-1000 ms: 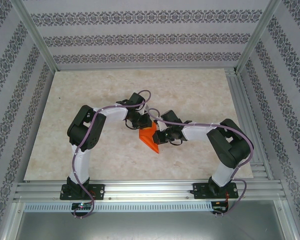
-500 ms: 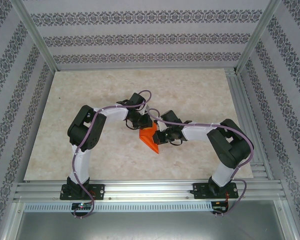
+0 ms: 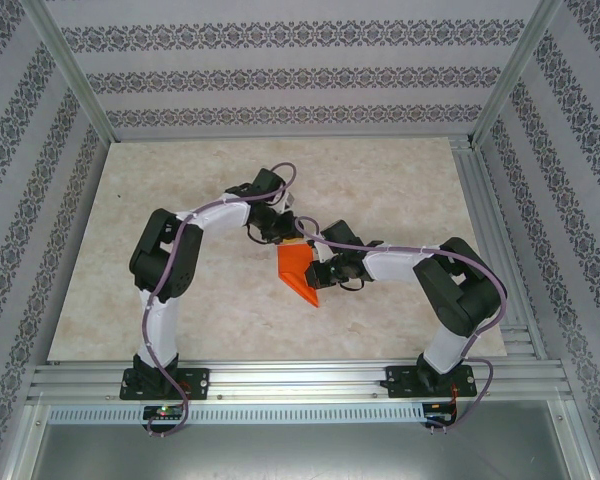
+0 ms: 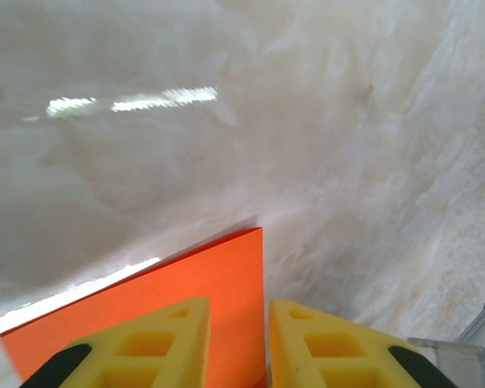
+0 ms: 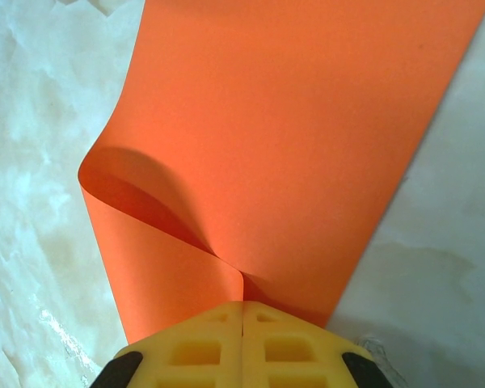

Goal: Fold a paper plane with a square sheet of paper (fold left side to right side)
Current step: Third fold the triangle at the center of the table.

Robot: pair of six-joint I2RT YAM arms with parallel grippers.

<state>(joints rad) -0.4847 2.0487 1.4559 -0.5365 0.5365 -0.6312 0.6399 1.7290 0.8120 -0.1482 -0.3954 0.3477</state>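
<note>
— Square sheet of paper (image 3: 300, 272): where do you see it?
— Middle of the table (image 3: 400, 180), bright orange, folded over with a soft, uncreased curl. Your right gripper (image 5: 242, 311) pinches its doubled edge tight. Your left gripper (image 4: 238, 343) stands slightly parted over one corner, seemingly not gripping.

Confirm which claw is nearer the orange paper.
Right. The right claw is shut on the orange paper; the left claw is slightly open, just over its far corner.

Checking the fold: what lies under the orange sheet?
The orange sheet curls over itself, so one layer lies under another where the right gripper pinches it. Marble table shows around it; anything beneath is covered.
</note>
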